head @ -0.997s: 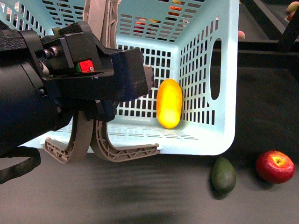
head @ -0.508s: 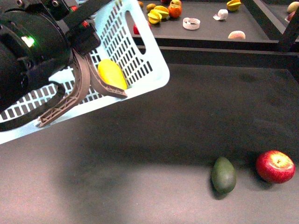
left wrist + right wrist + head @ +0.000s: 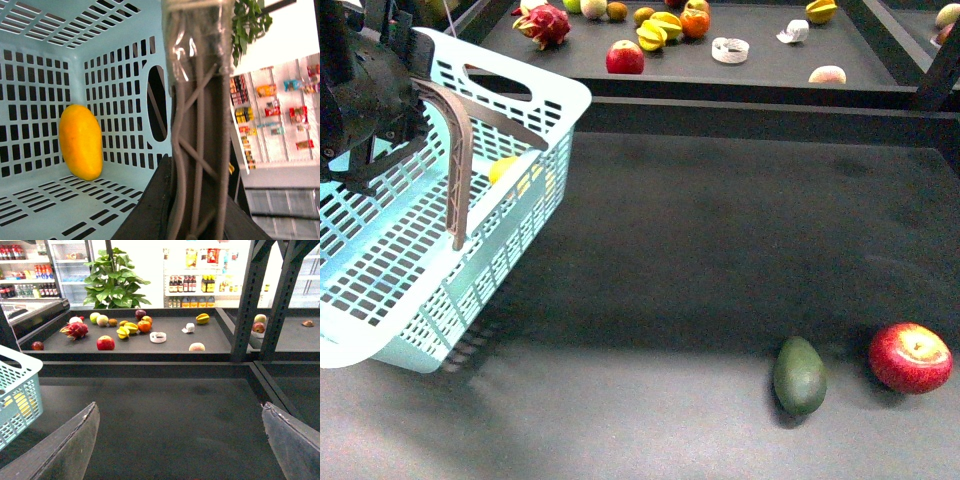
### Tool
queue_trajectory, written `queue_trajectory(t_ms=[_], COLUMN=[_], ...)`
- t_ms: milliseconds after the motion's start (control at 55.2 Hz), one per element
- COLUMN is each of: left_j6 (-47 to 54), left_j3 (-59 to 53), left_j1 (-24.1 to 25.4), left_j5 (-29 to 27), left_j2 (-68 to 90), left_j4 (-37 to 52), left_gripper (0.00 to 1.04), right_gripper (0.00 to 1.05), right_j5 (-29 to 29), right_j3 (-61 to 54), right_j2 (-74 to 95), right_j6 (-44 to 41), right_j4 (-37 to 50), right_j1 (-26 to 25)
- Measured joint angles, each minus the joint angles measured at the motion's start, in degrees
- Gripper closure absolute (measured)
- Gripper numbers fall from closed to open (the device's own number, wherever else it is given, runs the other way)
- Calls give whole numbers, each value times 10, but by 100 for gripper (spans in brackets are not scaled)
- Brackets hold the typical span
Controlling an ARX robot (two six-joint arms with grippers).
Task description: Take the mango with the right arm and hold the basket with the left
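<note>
Dark grey tabletop (image 3: 720, 260) in front, a raised black shelf (image 3: 170, 342) behind with loose fruit on it, black metal posts (image 3: 250, 295) to one side, a leafy green plant (image 3: 114, 282), brightly lit shop shelves of bottles (image 3: 192, 285) at the back.

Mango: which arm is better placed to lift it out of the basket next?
Right. The left gripper is shut on a basket handle, so it is occupied. The right gripper has open, empty jaws over the table. The mango lies inside the basket.
</note>
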Motion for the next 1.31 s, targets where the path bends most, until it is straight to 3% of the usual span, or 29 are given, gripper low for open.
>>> queue_trajectory(t_ms=[780,1052,1305], left_j6=[-108,-127,-61], left_j3=[124,114,19], left_j1=[47,48,37], left_j5=[-30,-23,-12], left_j2=[104,95,1], left_j4=[-75,-78,-42], left_gripper=[97,50,6], right_gripper=[8,8,8], right_j5=[0,0,0], right_j3=[0,0,0], right_j2=[0,0,0], right_j6=[0,0,0], right_j4=[0,0,0], right_j1=[0,0,0])
